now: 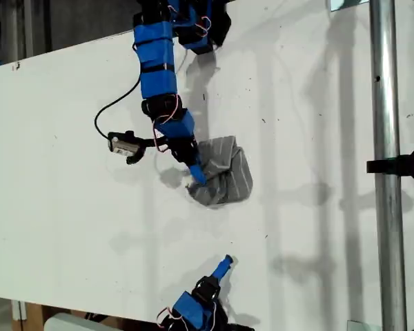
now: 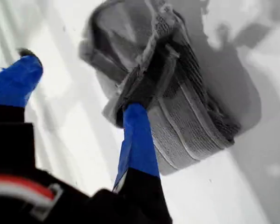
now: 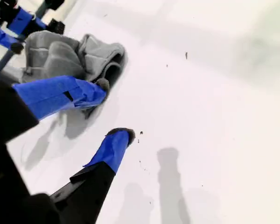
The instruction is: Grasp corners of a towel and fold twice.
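Grey and bunched, the towel (image 1: 224, 176) lies crumpled on the white table (image 1: 317, 227). My first gripper (image 2: 79, 88) stands wide open, one blue finger (image 2: 139, 140) pressed on the towel's edge, the other clear of the cloth. My second gripper (image 3: 116, 109) is open and empty, well apart from the towel.

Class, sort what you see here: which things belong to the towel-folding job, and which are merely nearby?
Part of the job:
towel, bunched up
my first gripper, open at the towel
my second gripper, open, apart from it

Merely nearby:
metal pole
black cable
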